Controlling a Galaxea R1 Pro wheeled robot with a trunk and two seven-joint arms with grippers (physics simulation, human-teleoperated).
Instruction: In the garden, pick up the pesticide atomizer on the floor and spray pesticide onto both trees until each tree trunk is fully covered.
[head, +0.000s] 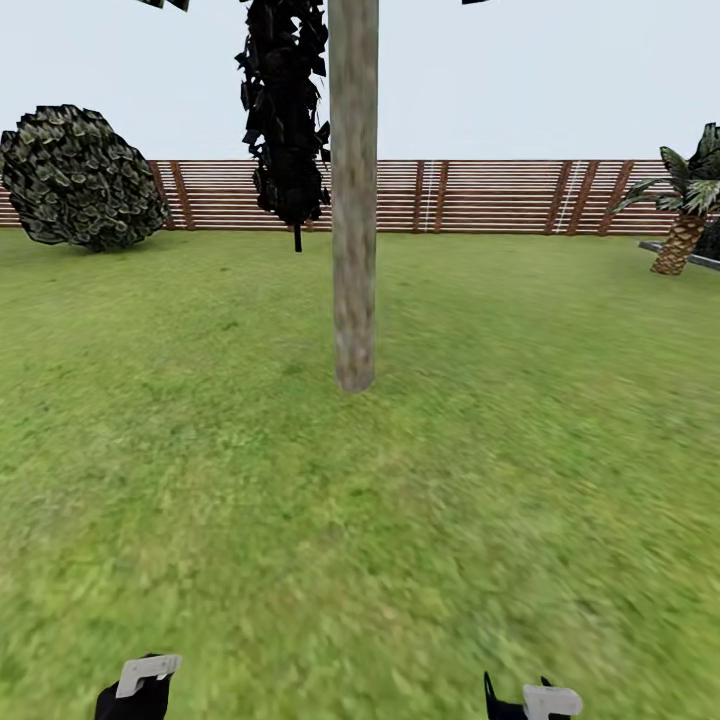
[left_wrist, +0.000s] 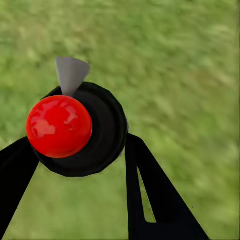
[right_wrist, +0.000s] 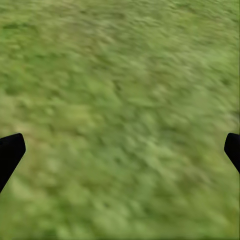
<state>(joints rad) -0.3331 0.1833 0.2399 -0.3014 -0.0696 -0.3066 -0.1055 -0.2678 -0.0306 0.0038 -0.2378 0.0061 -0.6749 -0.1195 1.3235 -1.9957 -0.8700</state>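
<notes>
Red-capped pesticide atomizer (left_wrist: 75, 127) clamped in left gripper (left_wrist: 82, 200); right gripper (right_wrist: 120, 150) wide open, empty. Tree trunk (head: 353, 200) ahead looks unsprayed.

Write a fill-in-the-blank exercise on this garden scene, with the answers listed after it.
1. The left gripper is shut on the dark pesticide atomizer, whose round top is coloured ____.
2. The right gripper is open, with only green ____ below it.
3. The smooth tan-grey tree trunk stands ahead of the robot, in front of a brown slatted wooden ____.

Missing words: red; grass; fence
</notes>
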